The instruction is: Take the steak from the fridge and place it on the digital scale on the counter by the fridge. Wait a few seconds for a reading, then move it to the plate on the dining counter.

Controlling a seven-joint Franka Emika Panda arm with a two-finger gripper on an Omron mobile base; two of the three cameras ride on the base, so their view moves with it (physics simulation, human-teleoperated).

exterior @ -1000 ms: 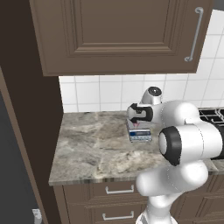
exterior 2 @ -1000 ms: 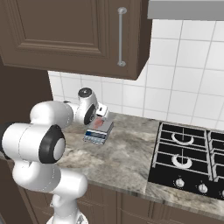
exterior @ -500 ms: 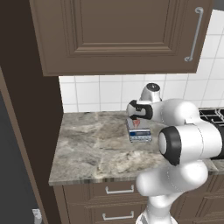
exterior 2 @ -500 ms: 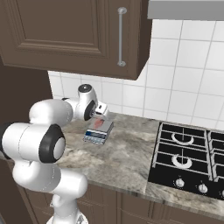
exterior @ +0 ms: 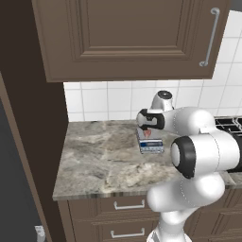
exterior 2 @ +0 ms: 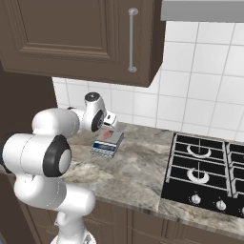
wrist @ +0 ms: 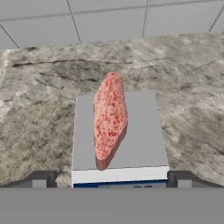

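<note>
Steak weighing on scale.
Pinkish-red raw steak (wrist: 110, 119) rests on flat grey digital scale (wrist: 144, 144); gripper (wrist: 111, 178) has lifted slightly, jaws wide (empty).

base views flank scale (exterior: 150, 144), hand view close above

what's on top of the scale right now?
The steak lies lengthwise on the digital scale, clear of the open gripper. The platform under the meat is covered; the front panel is mostly cut off in the hand view.
</note>
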